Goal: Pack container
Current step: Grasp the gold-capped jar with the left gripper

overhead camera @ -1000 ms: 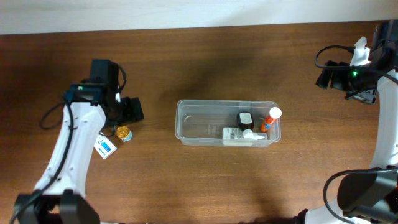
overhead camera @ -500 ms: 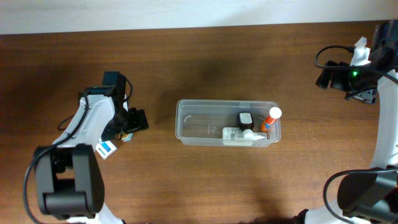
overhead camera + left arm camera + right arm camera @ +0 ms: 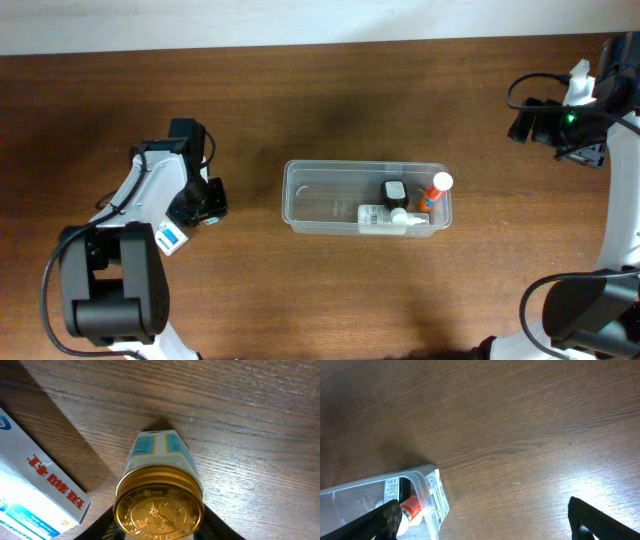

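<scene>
The container [image 3: 305, 205], a clear tub, stands mid-table with a dark bottle [image 3: 395, 190], a white bottle [image 3: 383, 215] and an orange tube [image 3: 436, 190] in its right end. Off to its left, my left gripper [image 3: 205, 203] covers a small jar. In the left wrist view the gold-lidded jar [image 3: 160, 485] lies on its side on the wood, and my left gripper [image 3: 159, 532] is closing around its lid, a dark finger on either side. My right gripper [image 3: 530, 122] hangs open at the far right, away from the tub's corner [image 3: 427, 490], with nothing in it.
A blue-and-white box [image 3: 170, 238] lies just left of the jar, also at the left edge of the left wrist view [image 3: 35, 490]. Bare wood runs between the jar and the tub. The tub's left half holds nothing.
My left gripper has come down over the gold-lidded jar and is closing from wide open around its lid. The right arm and the tub have not moved.
</scene>
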Available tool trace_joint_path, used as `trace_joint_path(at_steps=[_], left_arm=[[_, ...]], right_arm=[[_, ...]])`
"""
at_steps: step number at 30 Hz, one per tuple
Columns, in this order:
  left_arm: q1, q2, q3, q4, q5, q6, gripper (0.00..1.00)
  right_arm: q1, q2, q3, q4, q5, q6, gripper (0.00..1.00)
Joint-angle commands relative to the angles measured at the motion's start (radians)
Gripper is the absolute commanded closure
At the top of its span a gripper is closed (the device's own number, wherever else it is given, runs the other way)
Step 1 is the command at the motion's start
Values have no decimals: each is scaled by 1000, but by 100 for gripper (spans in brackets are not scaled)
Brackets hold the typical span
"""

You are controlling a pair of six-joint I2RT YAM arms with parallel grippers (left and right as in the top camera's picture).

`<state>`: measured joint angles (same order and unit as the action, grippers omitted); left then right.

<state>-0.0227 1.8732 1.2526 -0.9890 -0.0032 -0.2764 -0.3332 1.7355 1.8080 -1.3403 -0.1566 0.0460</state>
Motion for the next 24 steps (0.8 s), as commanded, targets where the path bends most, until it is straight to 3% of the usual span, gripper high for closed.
trace_joint_path(at_steps=[1, 8, 12, 16, 19, 22, 24], left_arm=[[4, 6, -7, -14, 8, 1, 60], [4, 6, -6, -10, -4, 1, 61], [4, 6, -6, -5, -18, 1, 41], [4, 6, -6, 40, -48, 1, 35], [4, 6, -6, 74, -48, 2, 36], [4, 6, -6, 85, -45, 1, 52], [4, 6, -6, 83, -45, 1, 56]], right_arm=[[-1, 6, -5, -3, -10, 0, 2], [-1, 6, -5, -3, -10, 0, 2], [-1, 6, -5, -3, -10, 0, 2], [-1, 6, -5, -3, -10, 0, 2], [-1, 6, -5, -3, -10, 0, 2], [-1, 6, -5, -3, -10, 0, 2], [-1, 6, -5, -4, -10, 0, 2]])
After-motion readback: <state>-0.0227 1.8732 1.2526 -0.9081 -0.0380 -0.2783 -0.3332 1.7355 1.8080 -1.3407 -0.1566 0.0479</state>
